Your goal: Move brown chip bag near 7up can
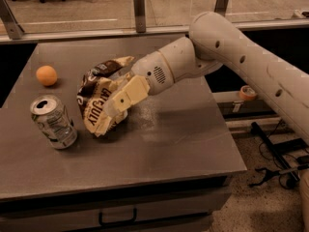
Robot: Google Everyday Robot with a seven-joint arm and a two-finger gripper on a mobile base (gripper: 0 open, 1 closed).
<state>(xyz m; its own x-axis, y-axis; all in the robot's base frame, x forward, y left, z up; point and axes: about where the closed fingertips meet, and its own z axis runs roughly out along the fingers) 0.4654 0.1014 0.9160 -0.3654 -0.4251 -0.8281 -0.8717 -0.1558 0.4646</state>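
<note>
The brown chip bag (99, 98), wrinkly cream-tan and dark brown with big lettering, is at the table's left middle. My gripper (112, 116) is open over the brown chip bag, its cream fingers (124, 100) over the bag's right side. The arm comes in from the upper right. The 7up can (53, 122), silvery-green with a pull-tab top, stands upright just left of the bag, a small gap between them. The bag's lower edge is at or just above the tabletop; I cannot tell which.
An orange ball (46, 75) lies at the table's left, behind the can. The grey table (183, 144) has a drawer handle (117, 219) at its front. Cables and a tape roll (247, 92) lie to the right of the table, off its edge.
</note>
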